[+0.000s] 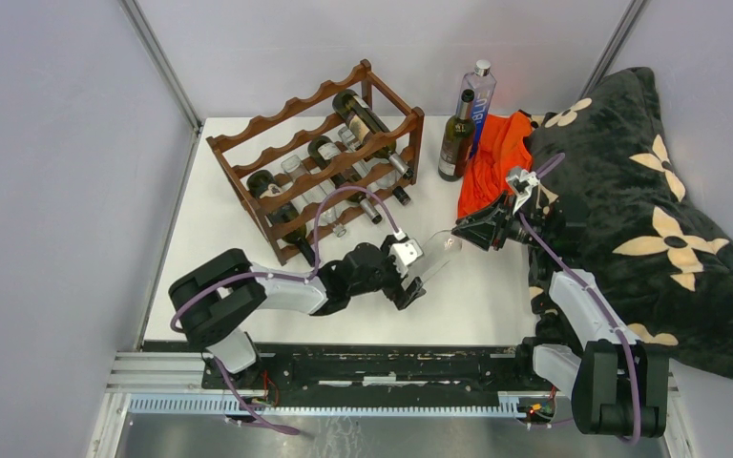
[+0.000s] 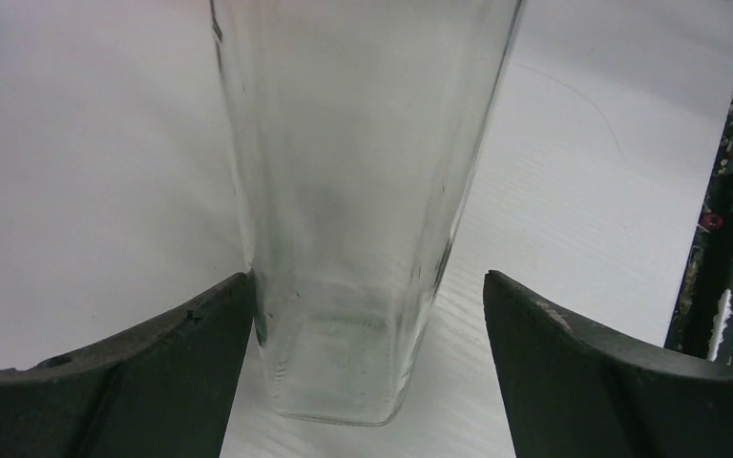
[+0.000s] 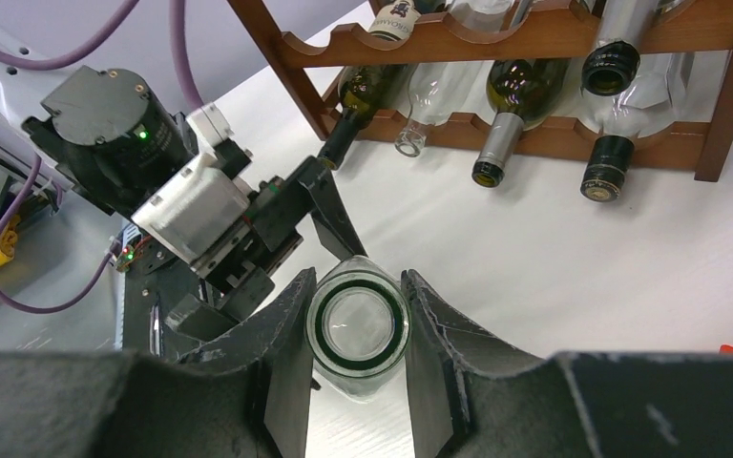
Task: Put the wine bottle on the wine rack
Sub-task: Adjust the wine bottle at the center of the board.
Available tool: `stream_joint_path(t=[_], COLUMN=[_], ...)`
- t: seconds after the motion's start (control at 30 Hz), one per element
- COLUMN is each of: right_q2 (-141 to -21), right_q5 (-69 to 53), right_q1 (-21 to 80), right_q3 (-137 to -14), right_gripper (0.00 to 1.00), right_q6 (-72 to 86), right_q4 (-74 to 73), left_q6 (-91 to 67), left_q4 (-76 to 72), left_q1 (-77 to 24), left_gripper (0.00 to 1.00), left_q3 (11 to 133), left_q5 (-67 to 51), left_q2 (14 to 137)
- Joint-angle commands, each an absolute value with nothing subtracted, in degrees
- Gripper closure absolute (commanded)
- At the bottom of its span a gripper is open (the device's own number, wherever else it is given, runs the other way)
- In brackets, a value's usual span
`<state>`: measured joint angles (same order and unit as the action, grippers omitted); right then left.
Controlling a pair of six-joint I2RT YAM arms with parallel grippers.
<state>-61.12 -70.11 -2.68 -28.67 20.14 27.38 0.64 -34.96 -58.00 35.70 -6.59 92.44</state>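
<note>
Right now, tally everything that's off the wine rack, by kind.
clear glass bottle, lying between the grippers: 1
dark wine bottle, standing: 1
blue bottle, standing: 1
orange cloth: 1
black flower-print blanket: 1
Total: 5

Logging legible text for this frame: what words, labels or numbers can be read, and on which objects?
Nothing reads for sure.
Blue bottle: white lettering, too blurred.
Dark upright bottle: label too small.
Racked bottle label: capitals, cut off by the frame edge, not legible.
</note>
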Motion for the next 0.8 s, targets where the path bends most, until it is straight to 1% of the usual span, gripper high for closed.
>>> stream_joint_path(t=[0.0,0.07,0.13,0.17,0.23,0.27,0.3,0.33,0.37,0.4,0.43,0.57,0.6,0.7,0.77], right_q2=[-61.35,-61.39,-61.56,-61.56,-61.67,-61.61,-61.59,-61.53,-61.53,-61.57,-61.56,-62.07,-62.30,-63.26,-63.91], right_q5=[-71.71,-71.70,-71.72,-71.65,-71.65,-71.69,-71.72,-71.66,-71.70,-71.79,-71.87,-73.39,-73.74,-74.01,-72.77], right_q1=[-2.66,-2.64,-2.64,-2.64,-2.64,-2.68,-2.65,-2.64,-2.64,-2.64,-2.68,-2.64,-2.64,-2.65,-2.66], right_q3=[-29.01,-29.01,-29.09,-29.18,-29.35,-29.36,-29.36,-29.38,-29.53,-29.89,-30.39,-36.13,-37.47,-41.61,-44.52], right_gripper=[1.00,1.00,1.00,1.00,1.00,1.00,1.00,1.00,0.99,0.97,0.91,0.45,0.36,0.19,0.16], right_q6=[19.45,19.39,19.06,18.82,18.44,18.30,18.22,18.08,17.62,16.81,15.21,1.17,-2.47,-12.89,-20.15], right_q4=[28.98,28.83,28.53,28.20,27.71,27.64,27.60,27.39,26.94,25.92,23.95,9.06,4.76,-7.20,-14.79], left_q6=[5.16,5.67,5.80,5.80,5.72,5.60,5.34,5.22,5.23,5.21,5.31,5.83,5.96,6.51,6.97], left_q4=[-39.84,-39.55,-38.65,-37.98,-36.45,-35.57,-34.77,-34.12,-33.65,-33.52,-33.25,-27.68,-25.44,-18.75,-15.33], left_q1=[-58.10,-58.10,-58.10,-57.99,-57.96,-58.00,-58.01,-57.99,-58.01,-58.01,-58.01,-58.01,-58.08,-58.16,-58.18], left_gripper=[0.09,0.17,0.30,0.39,0.63,0.78,0.89,0.93,0.97,0.98,0.98,0.98,0.98,0.98,0.98], left_q3=[38.37,39.20,40.02,40.46,41.14,41.43,41.54,41.55,41.37,40.88,40.42,39.96,40.35,41.35,41.48], left_q5=[-9.20,-10.15,-11.27,-11.74,-12.13,-12.25,-12.00,-11.88,-11.87,-11.87,-11.93,-13.13,-13.51,-14.11,-14.27], left_q2=[94.76,95.44,95.77,95.80,95.74,95.59,95.27,94.89,94.27,93.42,92.45,87.82,87.08,85.27,84.21])
